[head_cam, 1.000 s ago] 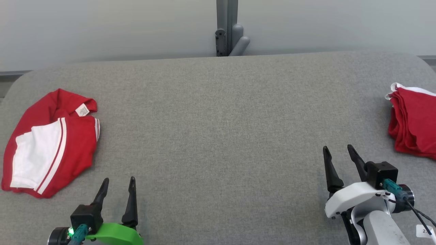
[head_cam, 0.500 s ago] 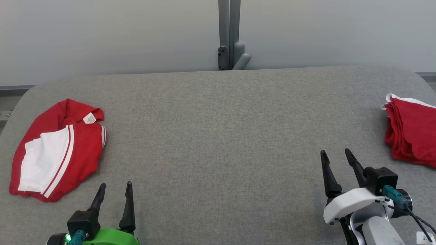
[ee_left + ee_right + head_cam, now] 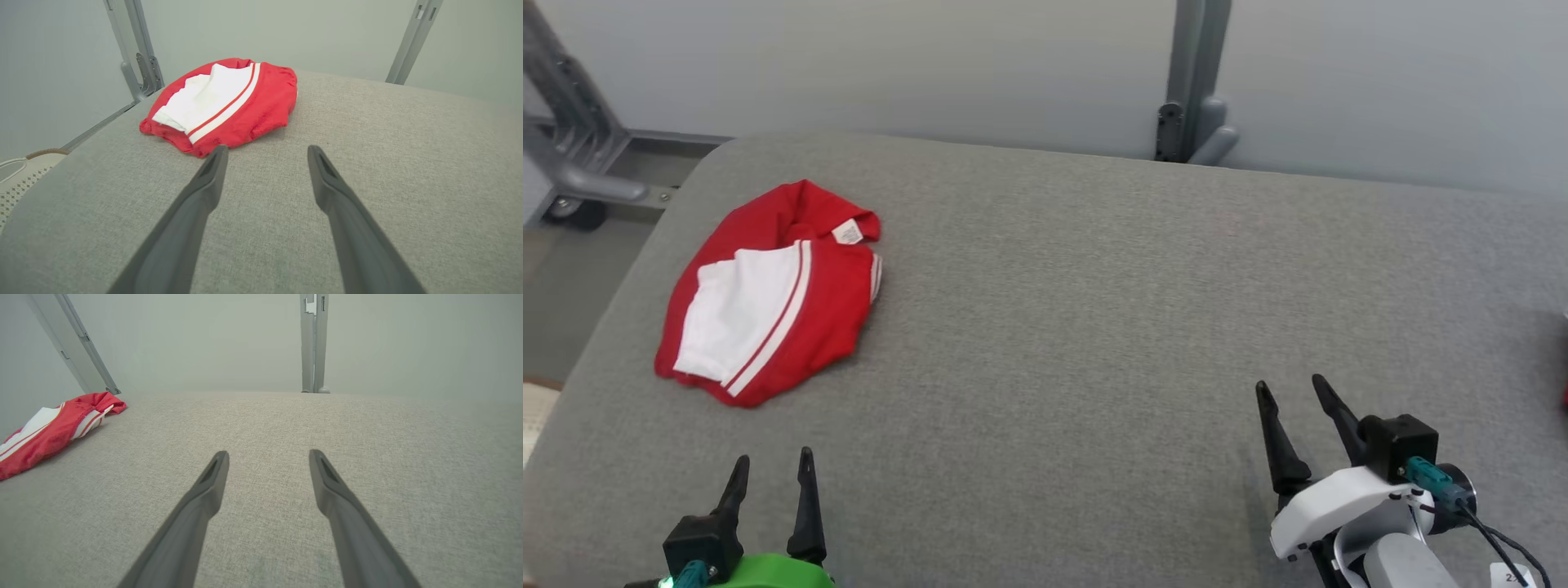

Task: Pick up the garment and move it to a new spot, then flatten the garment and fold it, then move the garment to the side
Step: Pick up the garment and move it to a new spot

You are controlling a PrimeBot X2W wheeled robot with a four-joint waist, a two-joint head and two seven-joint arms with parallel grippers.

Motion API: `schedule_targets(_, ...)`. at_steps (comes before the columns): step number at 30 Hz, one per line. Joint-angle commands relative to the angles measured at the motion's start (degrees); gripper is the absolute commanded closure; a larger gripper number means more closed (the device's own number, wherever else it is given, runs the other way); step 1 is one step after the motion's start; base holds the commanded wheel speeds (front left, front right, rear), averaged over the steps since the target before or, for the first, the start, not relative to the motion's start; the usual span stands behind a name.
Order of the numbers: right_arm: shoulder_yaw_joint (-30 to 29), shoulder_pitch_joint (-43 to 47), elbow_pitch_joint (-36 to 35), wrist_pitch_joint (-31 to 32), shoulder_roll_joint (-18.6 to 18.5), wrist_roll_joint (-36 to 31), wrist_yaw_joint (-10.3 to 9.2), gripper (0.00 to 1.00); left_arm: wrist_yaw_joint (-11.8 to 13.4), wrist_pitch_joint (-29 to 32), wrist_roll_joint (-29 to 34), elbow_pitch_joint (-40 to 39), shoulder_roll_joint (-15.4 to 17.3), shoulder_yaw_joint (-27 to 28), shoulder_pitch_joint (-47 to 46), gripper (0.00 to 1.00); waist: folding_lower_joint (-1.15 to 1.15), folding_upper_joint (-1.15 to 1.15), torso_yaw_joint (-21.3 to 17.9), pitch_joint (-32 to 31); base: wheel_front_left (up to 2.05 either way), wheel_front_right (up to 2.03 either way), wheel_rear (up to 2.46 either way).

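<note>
The garment (image 3: pixel 768 294) is a crumpled red piece with a white panel and red-white stripes, lying on the grey table (image 3: pixel 1078 286) at the left. The left wrist view shows the garment (image 3: pixel 229 102) just beyond my fingertips. My left gripper (image 3: pixel 772 465) stands open near the front edge, a short way in front of the garment, holding nothing. My right gripper (image 3: pixel 1290 390) is open at the lower right, far from the garment, with bare table between its fingers. From the right wrist the garment (image 3: pixel 53 428) lies off to the far left.
A grey post (image 3: pixel 1196 82) with a bracket stands behind the table's far edge, against a pale wall. A grey frame on a wheel (image 3: pixel 572 163) stands beyond the table's left corner. A sliver of red (image 3: pixel 1565 396) shows at the right edge.
The head camera has turned left, so the whole picture shifted right and the red pile at the right slid out of view. Both grippers stay open in the same stance.
</note>
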Motion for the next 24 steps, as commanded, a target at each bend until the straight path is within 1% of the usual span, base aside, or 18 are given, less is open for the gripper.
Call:
schedule_targets(1, 0.91, -0.29, 0.5, -0.01, -0.14, 0.02, -0.06, 0.0, 0.29, 0.01, 0.16, 0.55, 0.21, 0.61, 0.94, 0.0, 0.0, 0.0, 9.74, 0.28, 0.0, 0.0, 0.0)
schedule_targets(5, 3.37, -0.94, 1.56, -0.01, -0.17, 0.27, -0.07, 0.0, 0.44, 0.01, 0.23, 1.23, 0.22, 1.77, 1.65, 0.0, 0.0, 0.0, 16.41, 0.23, 0.0, 0.0, 0.0)
schedule_targets(7, 5.47, -2.23, 2.18, -0.01, -0.13, 0.79, -0.06, 0.0, 0.93, 0.01, -0.42, 0.66, 0.24, 3.35, 2.17, 0.0, 0.0, 0.0, 17.63, 1.07, 0.0, 0.0, 0.0)
schedule_targets(11, 8.26, -4.23, 3.53, -0.01, -0.24, 1.58, -0.07, 0.0, 1.29, 0.01, -1.87, -0.24, 0.15, 4.73, 3.17, 0.0, 0.0, 0.0, 18.39, 2.24, 0.0, 0.0, 0.0)
schedule_targets(12, 9.63, -5.36, 4.46, -0.01, -0.25, 2.09, -0.07, 0.0, 1.37, 0.01, -3.17, -0.64, 0.15, 5.64, 3.67, 0.0, 0.0, 0.0, 18.59, 2.62, 0.0, 0.0, 0.0)
schedule_targets(16, 10.52, -6.54, 5.23, -0.01, -0.23, 2.24, -0.07, 0.0, 0.96, 0.01, -4.24, -0.82, 0.16, 5.9, 3.9, 0.0, 0.0, 0.0, 18.65, 2.97, 0.0, 0.0, 0.0)
schedule_targets(20, 9.57, -6.37, 5.57, -0.01, -0.48, 1.74, -0.07, 0.0, -0.02, 0.01, -4.31, 0.65, 0.16, 5.53, 2.13, 0.0, 0.0, 0.0, 18.35, 3.22, 0.0, 0.0, 0.0)
schedule_targets(24, 7.27, -5.08, 4.56, -0.01, -1.21, 0.9, -0.07, 0.0, -1.4, 0.0, -3.92, 3.61, 0.37, 5.27, -1.37, 0.0, 0.0, 0.0, 17.79, 3.93, 0.0, 0.0, 0.0)
